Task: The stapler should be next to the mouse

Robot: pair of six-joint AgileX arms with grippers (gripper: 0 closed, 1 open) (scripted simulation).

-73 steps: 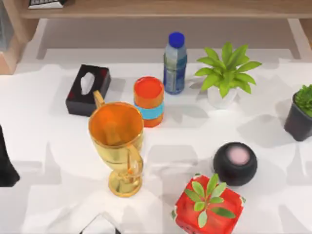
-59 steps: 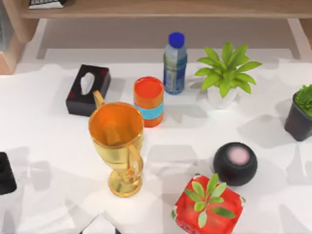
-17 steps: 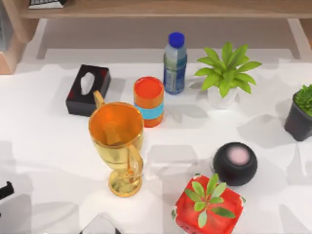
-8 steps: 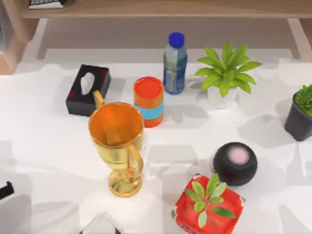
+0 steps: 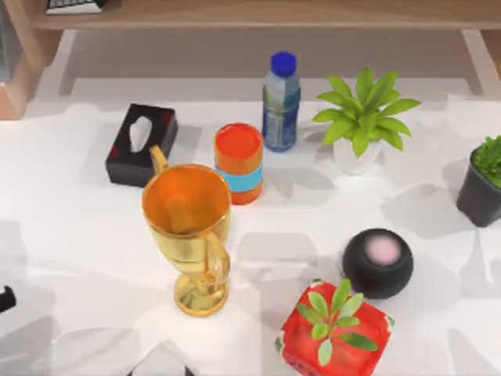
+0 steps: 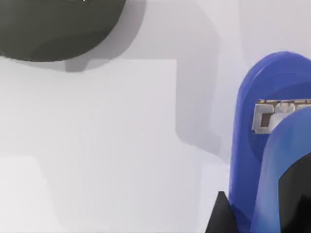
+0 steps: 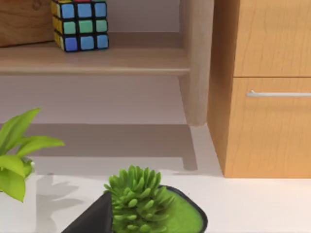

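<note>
The blue stapler [image 6: 265, 145], with a metal plate on top, lies on the white table close under my left wrist camera. My left gripper [image 6: 260, 211] is shut on the stapler, with one dark fingertip [image 6: 222, 216] against its side and the other over its far side. The dark rounded mouse [image 6: 53, 24] rests on the table a short way off from the stapler, apart from it. A dark bit of my left arm [image 5: 4, 299] shows at the table's left edge in the top view.
On the table stand a gold trophy cup [image 5: 190, 235], a black tissue box [image 5: 141, 143], an orange can [image 5: 239, 160], a blue bottle [image 5: 281, 102], a white-potted plant [image 5: 360, 121], a black speaker [image 5: 378, 262], a red-potted plant [image 5: 333, 329] and a black-potted succulent [image 5: 484, 180]. A wooden shelf runs behind.
My left arm dropped toward the front left edge of the top view over the last few seconds, then shifted slightly. The objects on the table stayed put.
</note>
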